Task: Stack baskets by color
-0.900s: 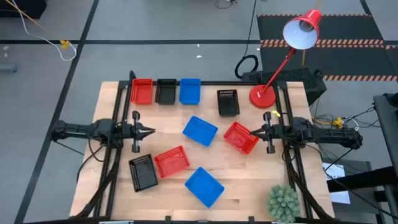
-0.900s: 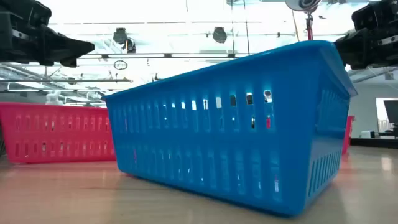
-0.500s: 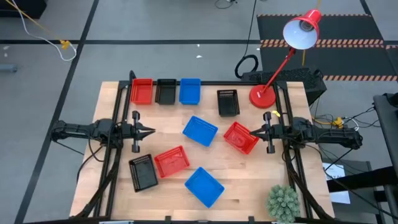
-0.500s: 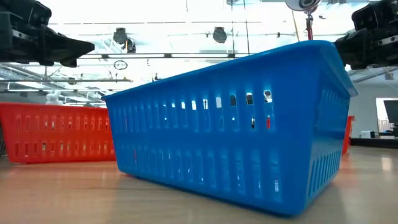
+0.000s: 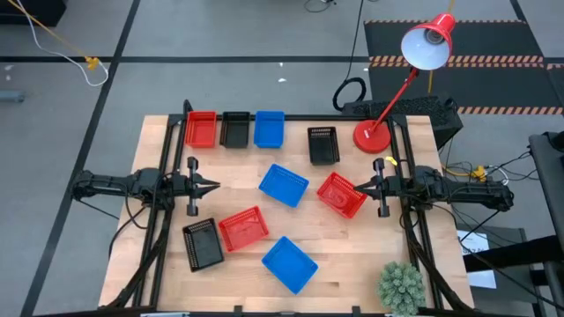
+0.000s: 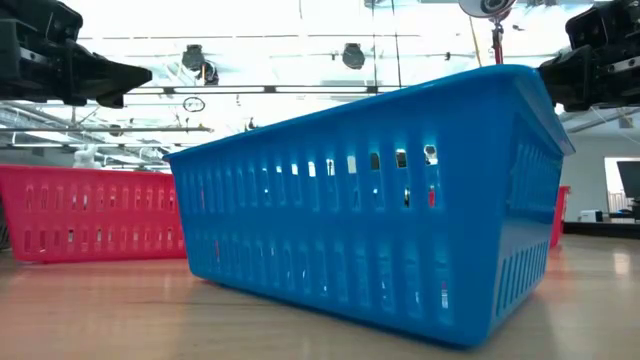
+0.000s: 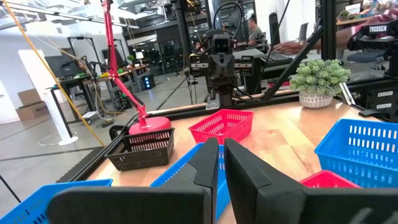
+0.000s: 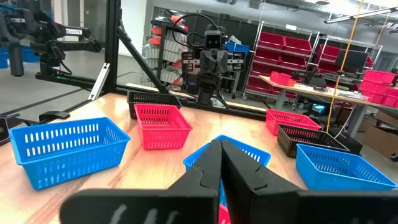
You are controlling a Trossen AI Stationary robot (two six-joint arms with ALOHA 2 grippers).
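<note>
Left gripper (image 5: pixel 214 186) fingers nearly together, empty; right gripper (image 5: pixel 355 186) pinched together, empty, just beside a red basket (image 5: pixel 340 195). Nine slotted plastic baskets, shallow rectangles, lie unstacked on the wooden bench (image 5: pixel 352 251): three rowed along the far edge, six scattered.

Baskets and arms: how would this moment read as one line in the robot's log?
stage: not started | baskets: none stacked, three in back row, six scattered | left gripper: shut, empty, left side | right gripper: shut, empty, by red basket
</note>
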